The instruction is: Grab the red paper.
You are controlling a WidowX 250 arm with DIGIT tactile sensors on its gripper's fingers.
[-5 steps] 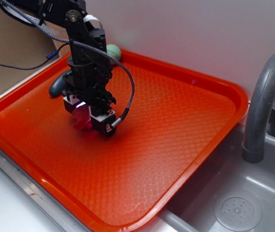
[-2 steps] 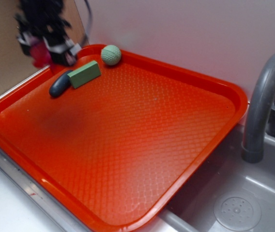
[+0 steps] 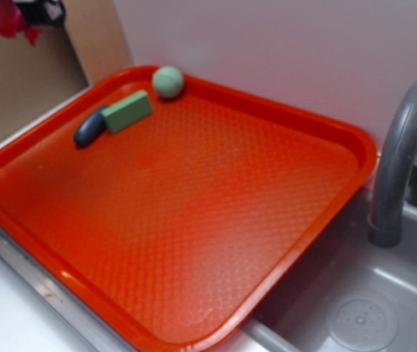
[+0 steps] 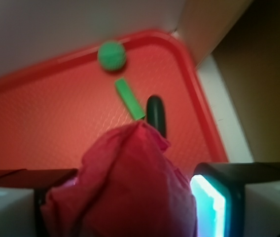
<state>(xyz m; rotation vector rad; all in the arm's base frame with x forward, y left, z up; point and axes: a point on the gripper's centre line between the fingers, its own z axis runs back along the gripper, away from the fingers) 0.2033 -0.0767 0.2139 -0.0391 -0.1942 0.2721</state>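
Gripper: raised high above the orange-red tray, at the top left corner of the exterior view, mostly cut off by the frame edge; jaws clamped on the red paper, one finger either side of it in the wrist view, the right-hand pad glowing cyan. Red paper: crumpled crimson wad, held between the fingers and clear of the tray; in the exterior view it hangs as a small red scrap beyond the tray's far left corner, in front of the brown board. Tray: large, textured, orange-red plastic, raised rim, resting on the counter and overlapping the edge of the grey sink. Green ball: in the tray's far corner, against the rim; seen also in the wrist view. Green block: flat rectangular piece, just beside the ball toward the tray's left side; wrist view. Dark oblong object: rounded, blue-black, touching the block's end, near the tray's left rim; wrist view, partly behind the paper. Grey faucet: curved spout, beyond the tray's right edge, over the sink. Drain: round, perforated, in the sink floor.
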